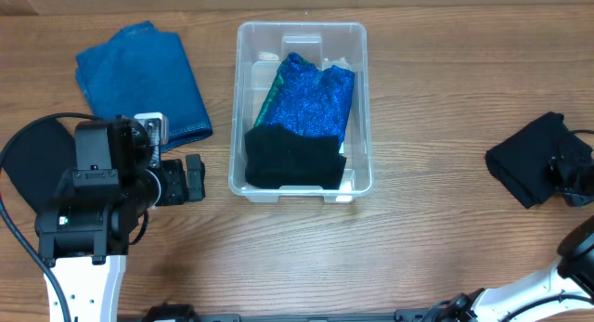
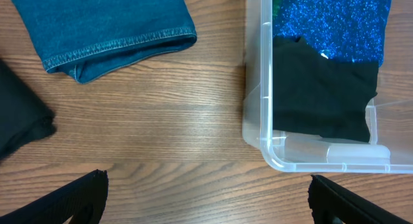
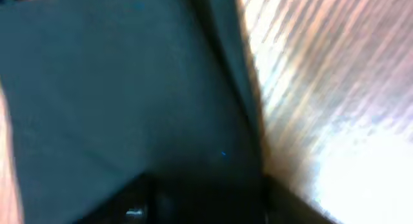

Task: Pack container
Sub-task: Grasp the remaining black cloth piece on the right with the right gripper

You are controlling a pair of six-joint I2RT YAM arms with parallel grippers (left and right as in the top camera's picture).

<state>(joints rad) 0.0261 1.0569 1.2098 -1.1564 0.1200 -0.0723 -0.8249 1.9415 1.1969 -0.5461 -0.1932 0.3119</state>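
Note:
The clear container [image 1: 239, 99] stands at the table's middle. It holds a sparkly blue cloth [image 1: 311, 95] with a black cloth [image 1: 292, 160] over its near end. My left gripper [image 1: 190, 178] is open and empty, just left of the container's near left corner [image 2: 258, 130]. Its fingers frame bare wood in the left wrist view [image 2: 206, 201]. My right gripper [image 1: 568, 173] is at the far right, closing on a bunched black cloth [image 1: 524, 160]. That cloth fills the blurred right wrist view [image 3: 129, 88].
Folded blue denim [image 1: 144, 76] lies at the back left and shows in the left wrist view [image 2: 110, 30]. Another black cloth [image 1: 32, 155] lies at the left edge, partly under my left arm.

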